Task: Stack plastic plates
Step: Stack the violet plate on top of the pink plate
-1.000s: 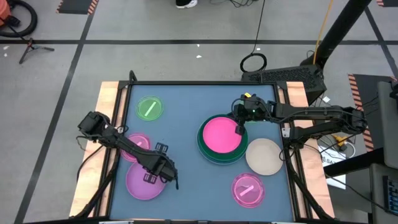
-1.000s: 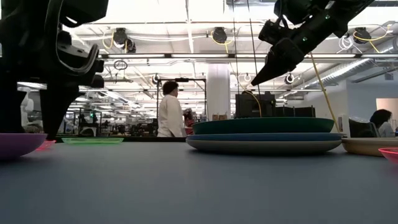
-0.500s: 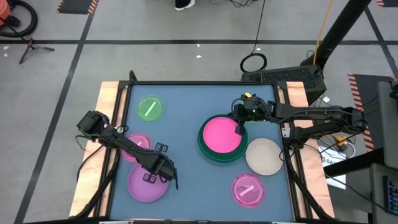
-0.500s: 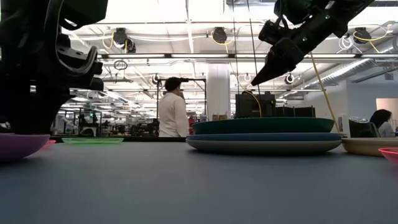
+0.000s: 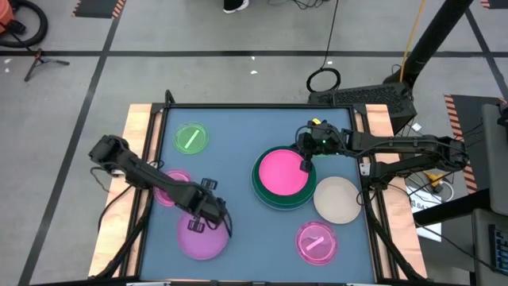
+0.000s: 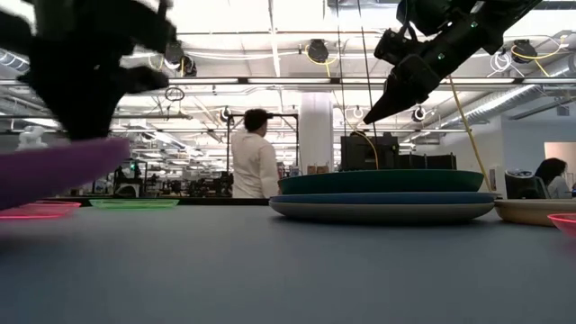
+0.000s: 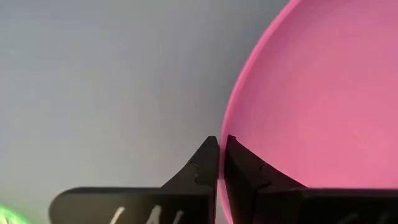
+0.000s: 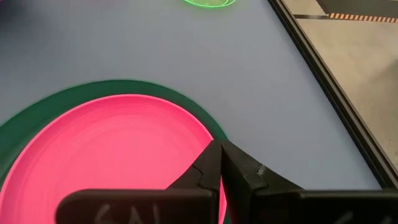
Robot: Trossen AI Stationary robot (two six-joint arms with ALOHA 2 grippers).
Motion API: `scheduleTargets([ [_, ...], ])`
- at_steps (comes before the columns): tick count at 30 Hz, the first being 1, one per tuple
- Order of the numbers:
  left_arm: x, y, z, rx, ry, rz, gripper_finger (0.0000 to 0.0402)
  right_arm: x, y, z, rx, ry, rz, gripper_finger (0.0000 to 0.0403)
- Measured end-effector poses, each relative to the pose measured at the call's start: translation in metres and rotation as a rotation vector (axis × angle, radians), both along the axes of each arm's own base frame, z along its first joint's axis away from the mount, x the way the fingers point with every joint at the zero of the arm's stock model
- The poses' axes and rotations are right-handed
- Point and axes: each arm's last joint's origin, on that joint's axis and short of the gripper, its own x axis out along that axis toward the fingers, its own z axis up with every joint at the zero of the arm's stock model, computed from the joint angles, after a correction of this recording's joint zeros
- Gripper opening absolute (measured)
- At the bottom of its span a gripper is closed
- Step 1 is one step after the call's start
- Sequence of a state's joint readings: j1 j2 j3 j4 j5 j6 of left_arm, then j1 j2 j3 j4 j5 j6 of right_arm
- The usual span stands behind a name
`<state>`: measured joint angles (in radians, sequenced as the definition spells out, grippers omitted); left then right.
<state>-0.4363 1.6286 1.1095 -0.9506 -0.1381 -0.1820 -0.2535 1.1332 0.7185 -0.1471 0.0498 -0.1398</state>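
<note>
Gripping the rim of the purple plate [image 5: 199,235] at about seven o'clock on the table [image 5: 238,151], the left gripper [image 5: 213,221] has its two fingers pinched tight on the plate's edge; the left wrist view shows the rim caught between them. In the low view that plate [image 6: 49,171] hangs tilted above the tabletop, clear of the surface.

At about five o'clock lies a small translucent pink plate [image 5: 317,241] flat on the mat. Just past it, toward four o'clock, sits the beige plate [image 5: 337,199], which touches the edge of the stack.

At nine o'clock, partly under the left arm, rests another small pink plate [image 5: 172,189].

Around three o'clock stands the stack: a hot pink plate [image 5: 282,173] on top of a dark green plate [image 5: 266,199], and in the low view a blue plate [image 6: 382,198] and a grey-white plate [image 6: 382,212] lie beneath them. The right gripper [image 5: 306,163] hovers over the far edge of the hot pink plate, its fingers pressed together on nothing, raised well above the stack in the low view.

At eleven o'clock, well apart from the rest, lies the small translucent green plate [image 5: 190,138].

Beyond the table, a person [image 6: 255,160] in a white top stands in the room.
</note>
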Motion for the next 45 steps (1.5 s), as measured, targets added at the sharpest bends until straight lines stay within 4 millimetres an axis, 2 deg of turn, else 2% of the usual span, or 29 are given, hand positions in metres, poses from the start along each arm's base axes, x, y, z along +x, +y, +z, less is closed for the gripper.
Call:
scheduleTargets([
  [5,-0.004,0.016,0.031,0.031,-0.176,0.080,0.0016,0.000,0.000,0.000,0.000,0.000,0.000,0.0006],
  [11,-0.002,0.046,0.057,0.103,-0.387,0.275,0.0016,0.000,0.000,0.000,0.000,0.000,-0.001,0.0006],
  [16,0.015,0.073,0.067,0.073,-0.554,0.443,0.0016,0.000,0.000,0.000,0.000,0.000,-0.001,0.0006],
  [23,0.036,0.117,0.079,-0.092,-0.741,0.661,0.0016,0.000,0.000,0.000,0.001,0.000,-0.001,0.0006],
  [31,0.043,0.159,0.076,-0.122,-0.778,0.767,0.0016,-0.012,0.003,0.007,0.030,0.001,-0.023,0.0006],
  [36,0.053,0.170,0.074,-0.175,-0.822,0.761,0.0016,-0.031,0.008,0.024,0.050,-0.056,-0.044,0.0006],
  [38,0.055,0.172,0.066,-0.166,-0.790,0.757,0.0016,-0.038,0.012,0.031,0.058,-0.095,-0.045,0.0006],
  [45,0.069,0.177,0.059,-0.188,-0.844,0.769,0.0016,-0.051,0.024,0.039,0.070,-0.120,-0.003,0.0006],
])
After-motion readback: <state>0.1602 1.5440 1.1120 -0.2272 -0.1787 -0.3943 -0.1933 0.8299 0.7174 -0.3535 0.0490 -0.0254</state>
